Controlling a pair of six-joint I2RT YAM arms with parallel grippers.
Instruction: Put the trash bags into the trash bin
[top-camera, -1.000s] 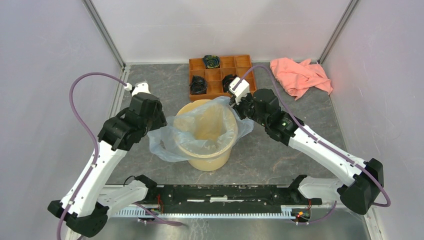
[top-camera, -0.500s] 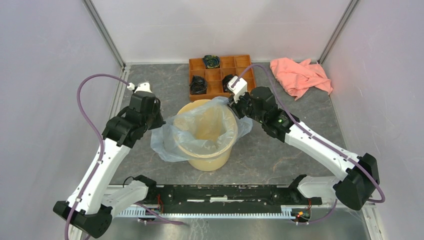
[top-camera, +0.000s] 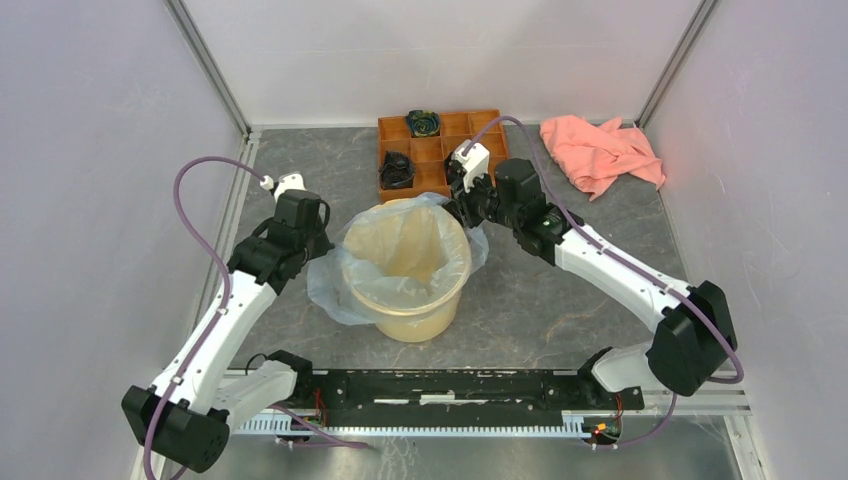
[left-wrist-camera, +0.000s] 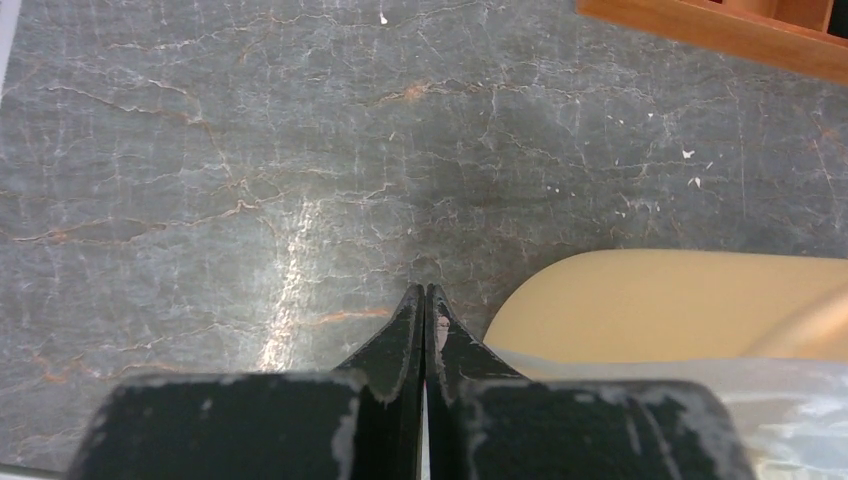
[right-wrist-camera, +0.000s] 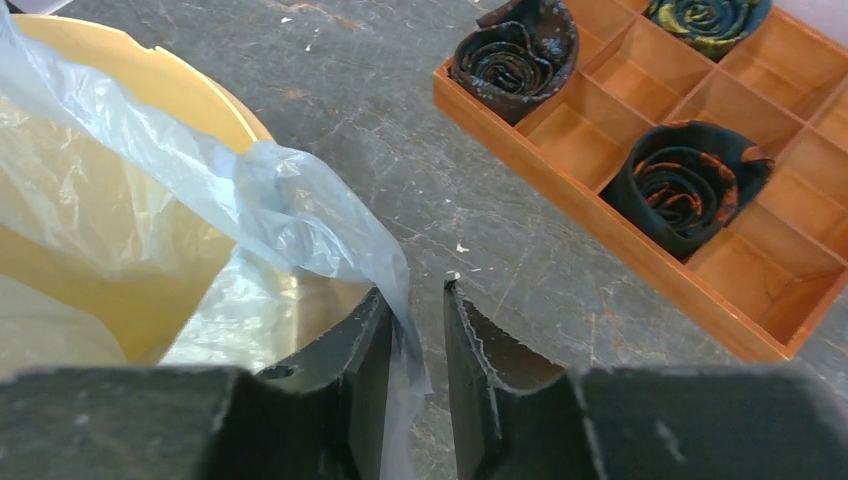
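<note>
The pale yellow trash bin (top-camera: 405, 312) stands mid-table with the translucent blue-grey trash bag (top-camera: 328, 285) lining it and spilling over its left and far-right rim. My left gripper (top-camera: 305, 248) is shut just left of the bin; in its wrist view the fingertips (left-wrist-camera: 424, 292) meet over bare table, with the bin (left-wrist-camera: 680, 300) and bag film (left-wrist-camera: 800, 400) to their right. My right gripper (top-camera: 463, 207) hovers at the bin's far-right rim. In its wrist view it (right-wrist-camera: 415, 295) stands slightly open, and a fold of bag (right-wrist-camera: 300, 200) hangs in the gap against the left finger.
An orange-brown compartmented tray (top-camera: 445, 136) with dark rolled items sits behind the bin, close to the right gripper; it shows again in the right wrist view (right-wrist-camera: 560, 195). A salmon-pink cloth (top-camera: 600, 150) lies at the back right. Walls enclose the table.
My left gripper has closed and shifted slightly toward the bin. My right gripper has moved left and back along the rim and its fingers have parted. The bag's right flap sits closer to the bin.
</note>
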